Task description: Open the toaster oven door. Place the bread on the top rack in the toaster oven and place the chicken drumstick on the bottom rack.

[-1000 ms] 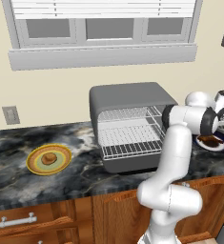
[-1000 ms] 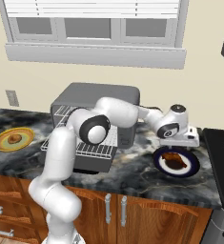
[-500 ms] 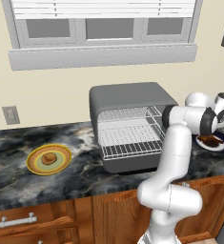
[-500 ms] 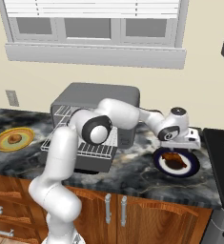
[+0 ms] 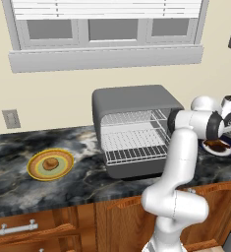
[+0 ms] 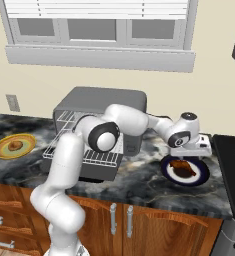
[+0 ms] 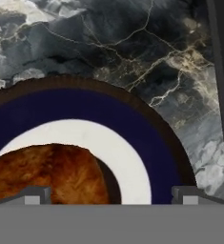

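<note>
The toaster oven [image 5: 136, 98] stands with its door [image 5: 136, 170] folded down, and both wire racks show inside. The bread [image 5: 50, 163] lies on a yellow plate [image 5: 36, 171] to the left. On a blue-rimmed plate [image 6: 201, 179] to the right of the oven lies the chicken drumstick [image 6: 183, 167]. My gripper [image 6: 191, 154] hangs open just above that plate. In the hand view the drumstick [image 7: 46, 174] sits close below, nearer the left fingertip [image 7: 35, 194], with nothing between the jaws.
A black stovetop [image 6: 231, 155] borders the blue plate on the right. The open oven door stops short of the counter front. Wooden cabinet drawers and doors [image 6: 119, 220] run below the dark marble counter [image 5: 87, 177].
The hand has sunk a little toward the blue plate and the drumstick. The jaws stay open; the oven, bread and plates have not moved.
</note>
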